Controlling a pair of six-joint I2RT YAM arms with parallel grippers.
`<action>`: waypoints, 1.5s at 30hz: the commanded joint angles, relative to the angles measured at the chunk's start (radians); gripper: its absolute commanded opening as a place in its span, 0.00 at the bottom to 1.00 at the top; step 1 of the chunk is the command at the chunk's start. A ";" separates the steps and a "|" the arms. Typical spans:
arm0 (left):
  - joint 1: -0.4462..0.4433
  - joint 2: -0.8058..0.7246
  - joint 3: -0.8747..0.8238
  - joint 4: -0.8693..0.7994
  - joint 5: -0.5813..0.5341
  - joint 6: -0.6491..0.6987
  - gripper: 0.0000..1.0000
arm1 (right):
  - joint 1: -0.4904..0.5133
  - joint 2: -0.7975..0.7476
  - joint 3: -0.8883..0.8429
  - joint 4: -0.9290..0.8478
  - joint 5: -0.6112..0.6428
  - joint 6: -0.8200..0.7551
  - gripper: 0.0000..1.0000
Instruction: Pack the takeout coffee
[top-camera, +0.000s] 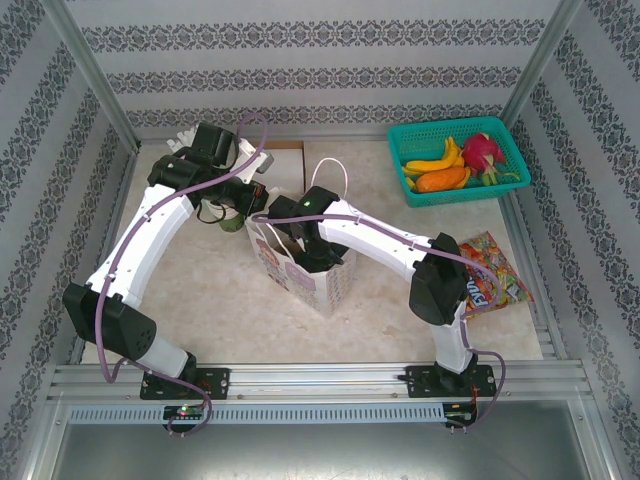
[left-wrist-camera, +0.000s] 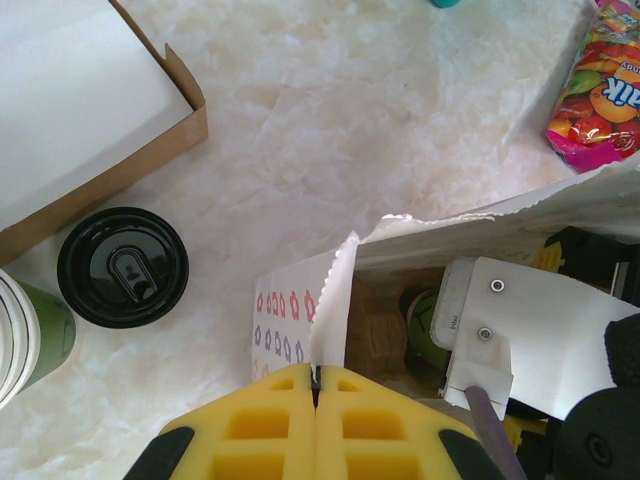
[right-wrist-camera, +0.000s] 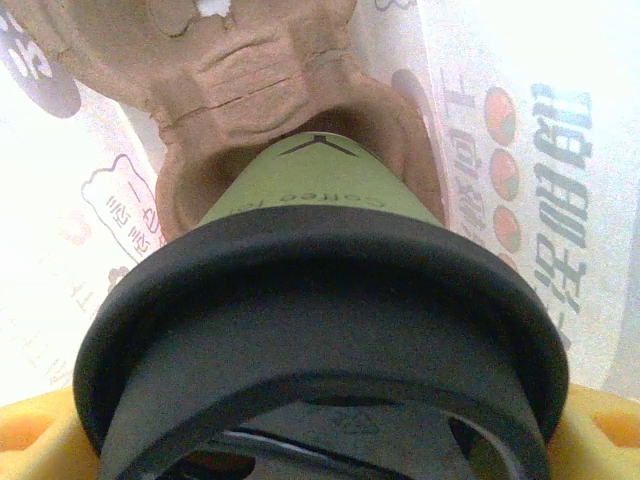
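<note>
We judge the step in hand to be the lowering of the takeout coffee (right-wrist-camera: 310, 190) into the paper bag (top-camera: 325, 285), which stands mid-frame on the counter (left-wrist-camera: 350, 130) in the top view. The cup is inside the bag, its base at the mouth of a well in a brown pulp carrier (right-wrist-camera: 230, 80); whether it is fully seated we cannot tell. The right jaws grip it at the lid, with a yellow finger (right-wrist-camera: 30, 440) at each lower corner of the right wrist view. The left jaws are closed on the bag's upper rim, at the bottom centre of the left wrist view, holding the mouth open. The next move, in our judgement, calls for a straight push down until the cup sits in the well, then a release and a vertical withdrawal clear of the bag walls. The cup has a dull olive-green paper side with faint print and a round black plastic lid (right-wrist-camera: 320, 300); no dent or spill is visible. A loose black lid lies on the counter beside a cardboard box (left-wrist-camera: 90, 110).
</note>
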 joint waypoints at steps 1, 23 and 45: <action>0.005 -0.010 -0.009 0.009 0.013 -0.005 0.00 | -0.013 -0.012 0.008 -0.051 0.002 0.025 0.59; 0.006 -0.003 -0.007 0.010 0.014 -0.005 0.00 | -0.025 -0.022 -0.025 0.019 -0.038 0.016 0.58; 0.005 0.000 -0.004 0.006 0.014 -0.007 0.00 | -0.048 -0.061 -0.083 0.095 -0.115 0.004 0.58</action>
